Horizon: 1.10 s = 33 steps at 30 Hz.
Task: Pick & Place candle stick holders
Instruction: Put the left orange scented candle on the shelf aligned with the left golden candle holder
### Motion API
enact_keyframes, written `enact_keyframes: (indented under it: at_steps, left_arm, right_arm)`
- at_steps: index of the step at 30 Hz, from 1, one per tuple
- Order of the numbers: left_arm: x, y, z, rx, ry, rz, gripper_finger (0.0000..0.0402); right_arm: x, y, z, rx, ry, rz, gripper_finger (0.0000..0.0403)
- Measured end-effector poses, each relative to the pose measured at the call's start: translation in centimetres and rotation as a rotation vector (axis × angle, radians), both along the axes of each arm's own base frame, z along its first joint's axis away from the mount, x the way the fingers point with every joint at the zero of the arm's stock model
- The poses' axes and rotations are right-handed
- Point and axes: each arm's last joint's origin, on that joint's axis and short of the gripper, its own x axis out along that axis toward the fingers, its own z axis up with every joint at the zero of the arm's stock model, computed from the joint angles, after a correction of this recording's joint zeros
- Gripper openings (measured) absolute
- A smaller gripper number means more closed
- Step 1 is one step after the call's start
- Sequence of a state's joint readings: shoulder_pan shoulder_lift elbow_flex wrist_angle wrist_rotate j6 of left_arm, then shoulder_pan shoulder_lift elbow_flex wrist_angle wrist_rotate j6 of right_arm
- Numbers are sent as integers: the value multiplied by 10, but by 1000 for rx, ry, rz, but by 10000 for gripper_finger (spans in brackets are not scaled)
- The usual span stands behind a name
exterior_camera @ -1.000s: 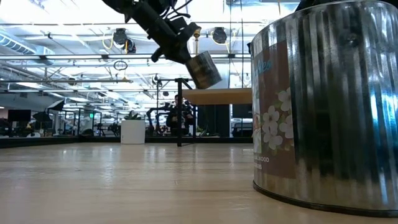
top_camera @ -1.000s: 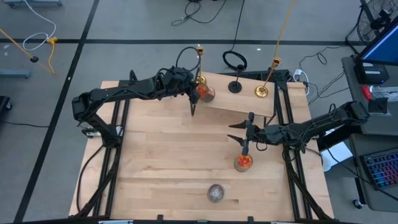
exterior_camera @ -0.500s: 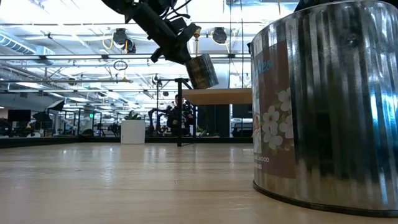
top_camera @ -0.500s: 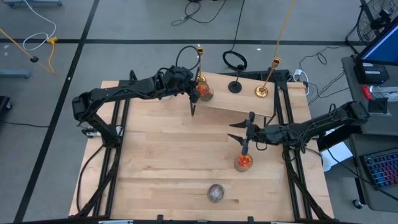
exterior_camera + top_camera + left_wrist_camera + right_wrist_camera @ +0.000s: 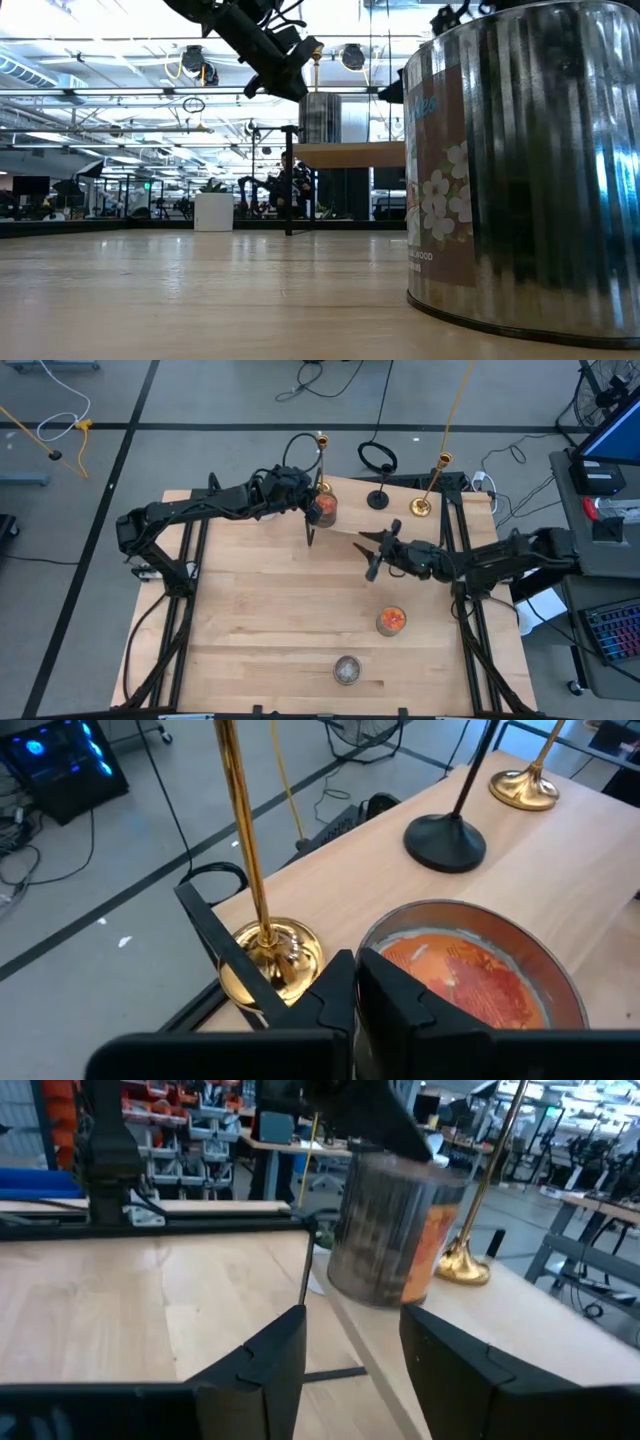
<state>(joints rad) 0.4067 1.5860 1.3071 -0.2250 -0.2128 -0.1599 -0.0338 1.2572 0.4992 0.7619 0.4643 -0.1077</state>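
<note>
Candle holders: one orange jar (image 5: pixel 322 508) stands on the raised board (image 5: pixel 400 525) near its left edge, the left gripper (image 5: pixel 355 982) clamped on its rim. Beside it are two gold holders (image 5: pixel 321 460) and one black holder (image 5: pixel 378 497). Right gripper (image 5: pixel 372 550), fingers apart, hangs over open table (image 5: pixel 250 610). Second orange jar (image 5: pixel 391 621) and grey jar (image 5: pixel 347 670) stand near the front edge.

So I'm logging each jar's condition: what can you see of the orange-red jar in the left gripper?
The orange-red jar is short, round and glassy with a grey rim and orange-red filling. It stands upright at the raised board's left end, beside a gold holder's base. The left gripper is shut on its rim.
</note>
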Motion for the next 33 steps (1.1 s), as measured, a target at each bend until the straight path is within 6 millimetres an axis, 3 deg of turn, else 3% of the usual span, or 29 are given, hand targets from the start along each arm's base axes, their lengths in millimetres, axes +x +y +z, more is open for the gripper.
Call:
enact_keyframes:
  at_steps: [6,14,19,24,29,33]
  left_arm:
    - [1,5,5,26,-54,14,4]
    - [3,-3,9,80,-30,-142,50]
    - [-9,-14,26,163,3,-168,54]
    - [-23,-30,34,140,62,-204,39]
    - [-30,-44,25,65,172,-224,5]
    - [-26,-49,7,11,246,-211,14]
  right_arm:
    - [7,-4,-10,20,11,14,148]
    - [3,-4,-5,10,1,7,149]
    - [-3,1,0,12,37,22,149]
    - [-9,10,7,17,22,60,149]
    - [-12,20,12,15,2,105,146]
    - [-13,26,14,14,-3,130,146]
